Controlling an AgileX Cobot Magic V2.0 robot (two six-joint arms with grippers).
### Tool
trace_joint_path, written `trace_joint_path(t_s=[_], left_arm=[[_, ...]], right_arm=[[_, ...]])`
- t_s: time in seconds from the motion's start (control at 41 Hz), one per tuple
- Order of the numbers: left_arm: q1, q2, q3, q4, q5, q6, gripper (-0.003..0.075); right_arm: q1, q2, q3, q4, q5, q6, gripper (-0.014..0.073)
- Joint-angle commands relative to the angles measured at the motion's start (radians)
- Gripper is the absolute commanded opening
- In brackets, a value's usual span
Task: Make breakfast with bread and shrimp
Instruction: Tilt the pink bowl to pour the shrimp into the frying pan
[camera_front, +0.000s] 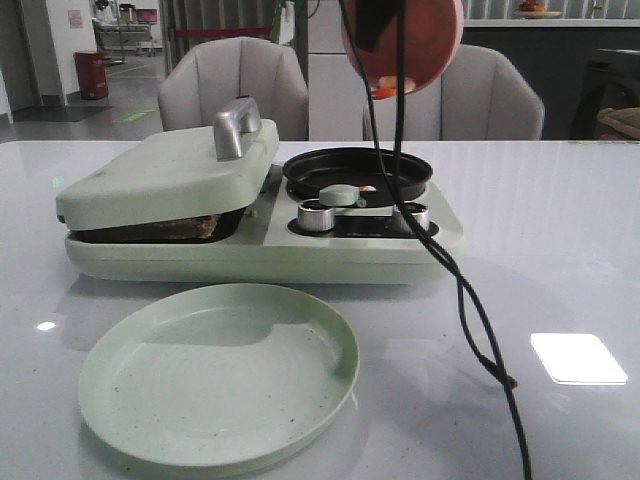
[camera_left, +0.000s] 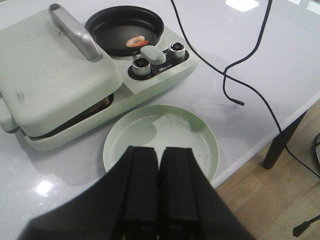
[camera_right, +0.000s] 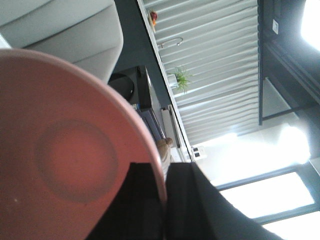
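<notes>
My right gripper (camera_right: 165, 196) is shut on the rim of a pink bowl (camera_right: 75, 150) and holds it tipped high over the black round pan (camera_front: 330, 165). In the front view the bowl (camera_front: 425, 45) has a shrimp (camera_front: 385, 91) at its lower rim. One shrimp (camera_left: 136, 41) lies in the pan (camera_left: 107, 32); it also shows in the front view (camera_front: 368, 188). A brown bread edge (camera_front: 205, 226) shows in the gap under the cooker's closed lid (camera_front: 170, 170). My left gripper (camera_left: 160, 150) is shut and empty, above the near rim of a pale green plate (camera_left: 165, 127).
The pale green cooker (camera_front: 350, 245) has two knobs (camera_front: 318, 214) at its front. The empty plate (camera_front: 220, 372) lies in front of it. Black cables (camera_front: 470, 300) hang across the cooker and trail over the table. The table edge (camera_left: 280, 125) is to the right. Chairs stand behind.
</notes>
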Motion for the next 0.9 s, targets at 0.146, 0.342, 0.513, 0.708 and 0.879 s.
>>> trace_joint_path(t_s=[0.146,0.342,0.513,0.708,0.879], left_arm=[[-0.007,0.005,-0.027,-0.015,-0.066,-0.008,0.0102],[-0.007,0.005,-0.027,-0.015,-0.073,-0.007,0.0101],[-0.007,0.005,-0.027,-0.015,-0.073,-0.007,0.0101],[-0.007,0.005,-0.027,-0.015,-0.073,-0.007,0.0101],[-0.007,0.005,-0.027,-0.015,-0.073,-0.007,0.0101]], right_arm=[[0.003,-0.077,-0.129,-0.084,0.035,-0.004,0.0045],[0.003,-0.017,-0.112,-0.015,0.032,0.004,0.0045],[0.003,-0.044,-0.114,0.026,0.058,0.022,0.0045],[-0.044,-0.183,-0.109,0.435,-0.005,0.01,0.0045],[-0.16,-0.327,0.002,0.701,-0.079,-0.022,0.0045]])
